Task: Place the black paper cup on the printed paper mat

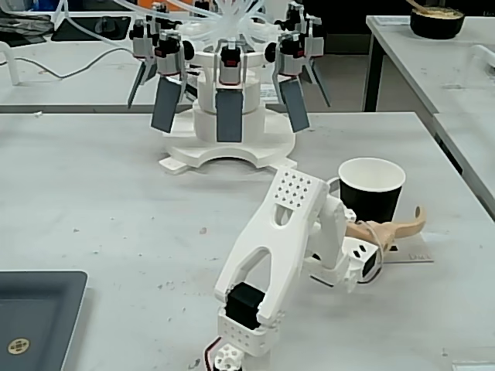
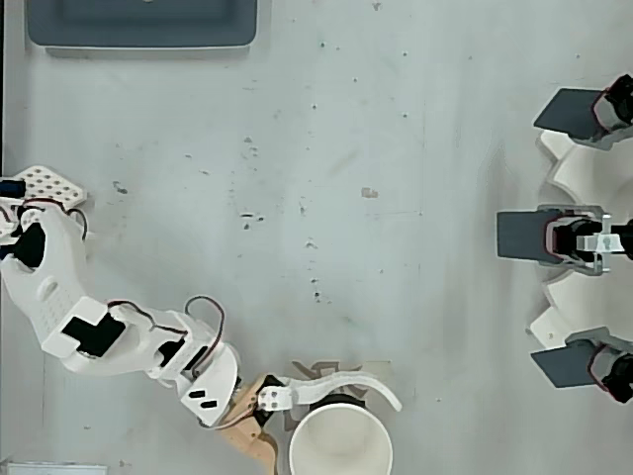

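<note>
The black paper cup [image 1: 372, 192] stands upright on the right of the table, its white inside [image 2: 339, 442] facing the overhead camera at the bottom edge of that view. My gripper [image 1: 387, 218] [image 2: 334, 435] opens around its lower part. A white curved finger [image 2: 341, 385] lies along one side and a tan finger [image 2: 253, 436] along another, the two spread apart. The printed paper mat [image 1: 411, 256] lies flat under the cup and gripper. Only a corner shows in the fixed view and a pale strip of the mat [image 2: 372, 367] in the overhead view.
A dark grey tray [image 1: 35, 313] [image 2: 140, 24] sits at the table's near-left corner in the fixed view. A white fixture [image 1: 228, 143] [image 2: 564, 173] with several dark panels stands at the back. A dark bowl [image 1: 437, 20] rests on the neighbouring table, beyond the right table edge.
</note>
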